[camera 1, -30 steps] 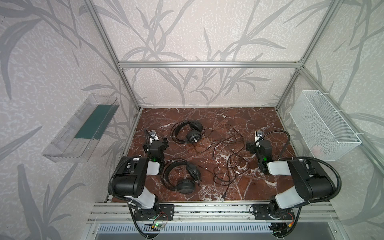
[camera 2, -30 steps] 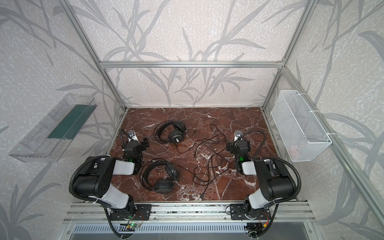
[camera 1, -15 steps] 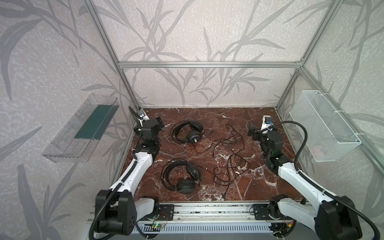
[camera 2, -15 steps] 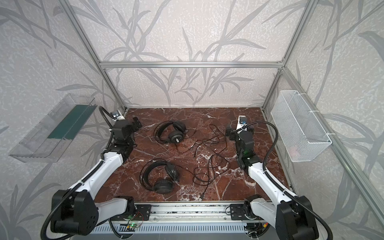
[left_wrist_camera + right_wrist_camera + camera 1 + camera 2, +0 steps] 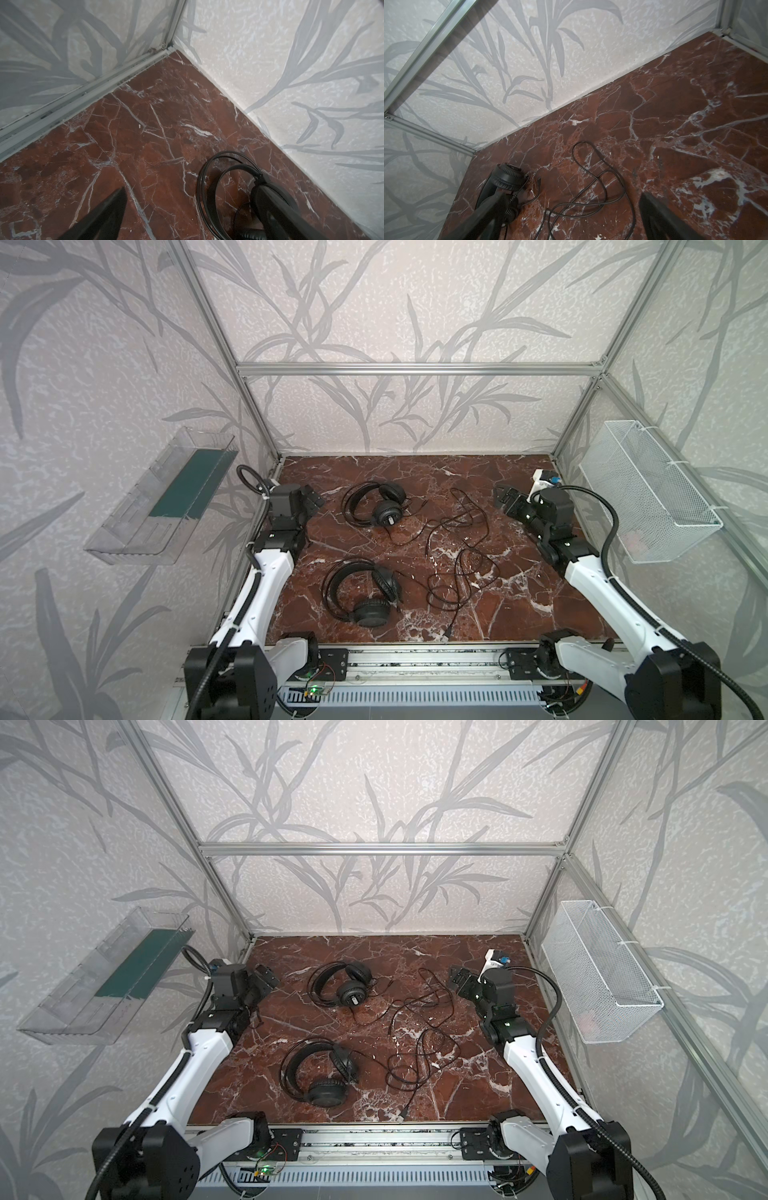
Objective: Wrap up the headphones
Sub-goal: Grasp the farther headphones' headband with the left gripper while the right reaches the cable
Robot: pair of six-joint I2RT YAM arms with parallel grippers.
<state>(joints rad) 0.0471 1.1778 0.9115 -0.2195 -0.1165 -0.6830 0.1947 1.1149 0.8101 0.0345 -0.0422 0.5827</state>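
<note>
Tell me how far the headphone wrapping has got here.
Done: nothing yet; the far black wired over-ear headset and the near headset lie on the red marble tabletop, thin black cables sprawled loose. In hand: nothing; the left end effector and right end effector hover open, empty. Left: wrapping both cables.

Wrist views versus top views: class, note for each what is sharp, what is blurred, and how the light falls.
Both top views: soft, even light, no glare; far headphones and near headphones sharp. Left wrist view: left gripper's fingers are dark blurs, marble floor crisp. Right wrist view: right gripper's fingers blurred likewise, cable sharp.
</note>
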